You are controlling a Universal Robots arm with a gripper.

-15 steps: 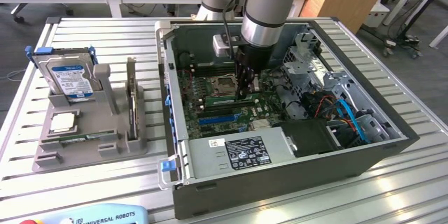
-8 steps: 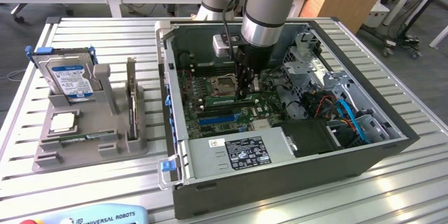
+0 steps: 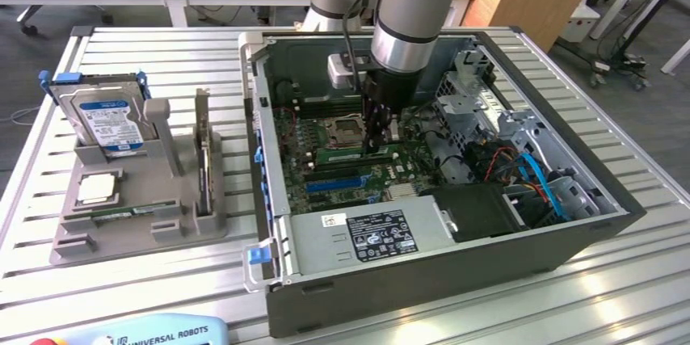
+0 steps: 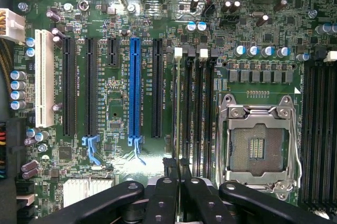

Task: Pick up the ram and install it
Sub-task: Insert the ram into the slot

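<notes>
Claw [image 4: 178, 165]: clenched. Its fingertips appear to pinch the near end of the ram [image 4: 175, 108], which stands on edge at the outermost memory slot beside the empty processor socket [image 4: 258, 145].

In the exterior view the claw [image 3: 374, 139] is low inside the open computer case [image 3: 431, 280], which occupies the tabletop [image 3: 647, 296] toward the exterior view's right edge.

A grey holder [image 3: 140, 232] near the opposite edge carries a hard drive [image 3: 108, 123] and a second green stick [image 3: 132, 213].

Progress: pick-up done and the ram [image 3: 339, 153] brought to its slot. Full seating and latch closure cannot be confirmed, and the grip is not yet let go.
</notes>
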